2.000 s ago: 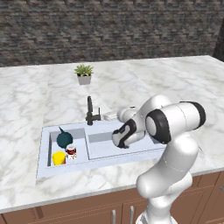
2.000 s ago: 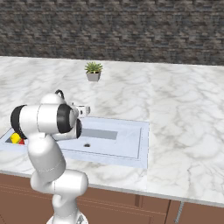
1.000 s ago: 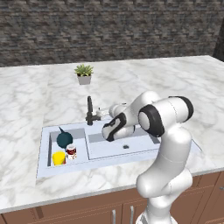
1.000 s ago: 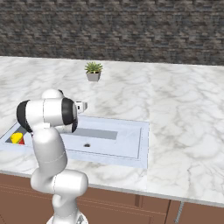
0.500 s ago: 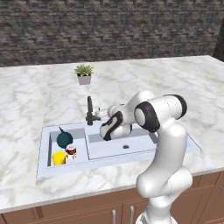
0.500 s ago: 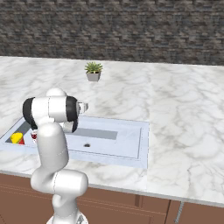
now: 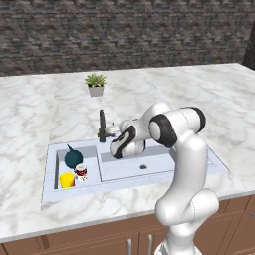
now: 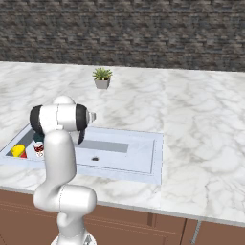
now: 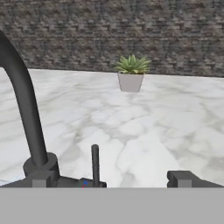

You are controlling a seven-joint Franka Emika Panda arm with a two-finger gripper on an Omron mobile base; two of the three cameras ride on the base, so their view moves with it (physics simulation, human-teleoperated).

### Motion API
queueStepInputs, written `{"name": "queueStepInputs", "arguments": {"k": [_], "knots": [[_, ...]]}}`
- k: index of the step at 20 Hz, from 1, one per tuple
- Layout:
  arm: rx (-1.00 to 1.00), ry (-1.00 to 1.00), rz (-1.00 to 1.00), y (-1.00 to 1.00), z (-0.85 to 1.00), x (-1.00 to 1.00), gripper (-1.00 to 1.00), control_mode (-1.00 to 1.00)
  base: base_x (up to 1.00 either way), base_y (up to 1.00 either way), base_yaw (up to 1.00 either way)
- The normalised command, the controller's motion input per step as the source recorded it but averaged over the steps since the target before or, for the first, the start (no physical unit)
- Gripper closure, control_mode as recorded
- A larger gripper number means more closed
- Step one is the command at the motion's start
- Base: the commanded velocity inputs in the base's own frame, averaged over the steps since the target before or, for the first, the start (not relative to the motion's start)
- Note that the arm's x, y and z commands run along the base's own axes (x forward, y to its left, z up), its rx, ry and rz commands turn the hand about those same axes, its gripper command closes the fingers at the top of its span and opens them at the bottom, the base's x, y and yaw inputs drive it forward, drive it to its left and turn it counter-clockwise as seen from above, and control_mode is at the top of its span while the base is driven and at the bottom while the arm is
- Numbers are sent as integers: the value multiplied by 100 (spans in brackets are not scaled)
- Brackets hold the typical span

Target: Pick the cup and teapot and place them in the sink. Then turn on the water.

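— Reaching for the tap, was it? Where did the cup (image 7: 66, 180) and teapot (image 7: 73, 158) sit?

— Both lay in the small side basin of the sink (image 7: 159, 171), the teapot at twelve o'clock of the cup, a red-and-white can (image 7: 81, 172) just beside them. So the placing looked done, and the water step was in hand.

— And the gripper (image 7: 112, 133)?

— Spread wide, holding nothing, close at three o'clock of the black faucet (image 7: 102, 126). In the hand view the thin lever (image 9: 95, 163) stood between the fingertips (image 9: 180, 178). Next, I judged, it needed to nudge that lever.
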Motion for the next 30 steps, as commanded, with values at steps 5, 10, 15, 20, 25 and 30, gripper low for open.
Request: {"name": "queueStepInputs", "arguments": {"k": [5, 10, 15, 20, 25, 30], "knots": [[0, 0, 0, 17, -2, 16, -100, -100, 0, 0, 0], [0, 0, 0, 7, -4, 13, -100, -100, 0, 0, 0], [0, 0, 0, 2, -12, 7, -100, -100, 0, 0, 0], [0, 0, 0, 0, -19, 1, -100, -100, 0, 0, 0], [0, 0, 0, 0, -8, 5, -100, -100, 0, 0, 0], [0, 0, 0, 0, 0, 14, -100, -100, 0, 0, 0]]}}
